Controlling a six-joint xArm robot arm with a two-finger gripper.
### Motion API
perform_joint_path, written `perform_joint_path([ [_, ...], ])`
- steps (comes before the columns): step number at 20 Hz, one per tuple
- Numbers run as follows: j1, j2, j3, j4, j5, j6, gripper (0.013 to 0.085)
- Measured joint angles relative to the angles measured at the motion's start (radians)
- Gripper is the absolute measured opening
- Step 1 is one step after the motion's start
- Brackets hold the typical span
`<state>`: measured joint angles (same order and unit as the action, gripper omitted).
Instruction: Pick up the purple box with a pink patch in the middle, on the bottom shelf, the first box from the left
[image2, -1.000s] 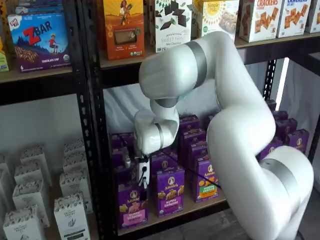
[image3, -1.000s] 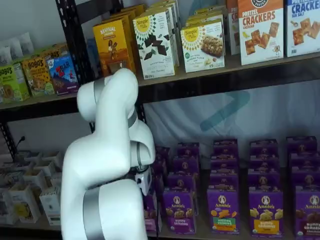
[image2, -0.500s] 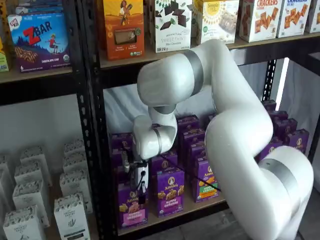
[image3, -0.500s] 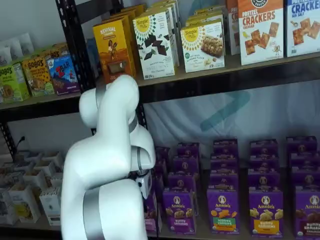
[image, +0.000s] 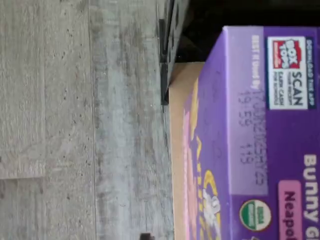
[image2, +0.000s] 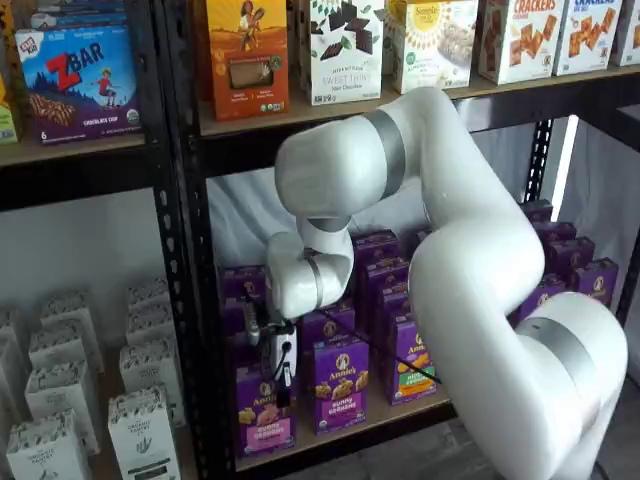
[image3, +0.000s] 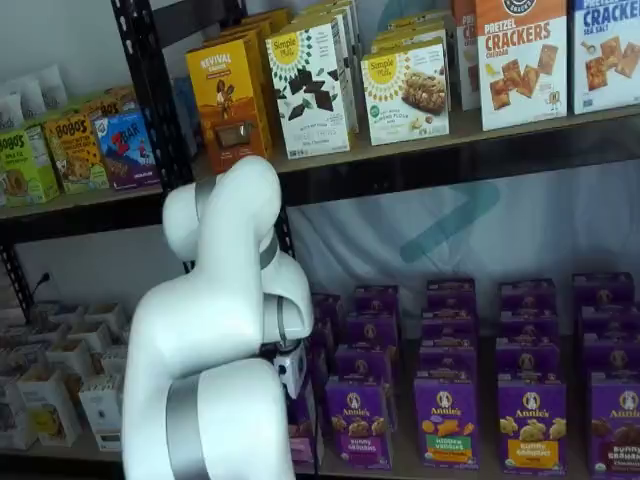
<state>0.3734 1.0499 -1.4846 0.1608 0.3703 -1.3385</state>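
The purple box (image2: 262, 418) with a pink band stands upright at the left end of the bottom shelf (image2: 390, 412), a tan board in a black rack. My gripper (image2: 283, 392) hangs at the box's top front edge; its black fingers show side-on, and I cannot tell whether there is a gap or a grip. In a shelf view the white gripper body (image3: 293, 366) shows beside the arm, which hides most of the box. The wrist view shows the box's purple top (image: 260, 125) close up, over the board's edge (image: 177, 150).
More purple cartons fill the shelf: one with a purple band (image2: 340, 385) right beside the box, then one with a green-and-orange label (image2: 412, 365). A black perforated upright (image2: 190, 300) stands just left. White cartons (image2: 140, 430) sit in the left bay. Grey floor (image: 75, 125) lies below.
Over the last second the wrist and gripper came down toward the pink-banded box. In the last half second they barely moved.
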Motion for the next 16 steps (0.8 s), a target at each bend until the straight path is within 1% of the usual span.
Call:
perform_joint_path([
  [1, -0.001, 0.001, -0.002, -0.002, 0.001, 0.001, 0.069],
  [2, -0.002, 0.004, -0.006, -0.006, 0.004, 0.004, 0.065],
  [6, -0.004, 0.012, -0.018, -0.032, 0.016, 0.025, 0.065],
  [10, -0.006, 0.019, -0.028, -0.035, 0.022, 0.026, 0.065],
  [11, -0.007, 0.02, -0.031, -0.033, 0.024, 0.024, 0.061],
  [12, -0.007, 0.021, -0.032, -0.032, 0.026, 0.022, 0.061],
  [13, -0.008, 0.021, -0.033, -0.031, 0.028, 0.021, 0.057],
  [14, -0.008, 0.021, -0.033, -0.031, 0.029, 0.021, 0.057],
  [15, -0.009, 0.021, -0.034, -0.03, 0.03, 0.019, 0.053],
  [16, -0.01, 0.021, -0.034, -0.031, 0.031, 0.02, 0.053],
])
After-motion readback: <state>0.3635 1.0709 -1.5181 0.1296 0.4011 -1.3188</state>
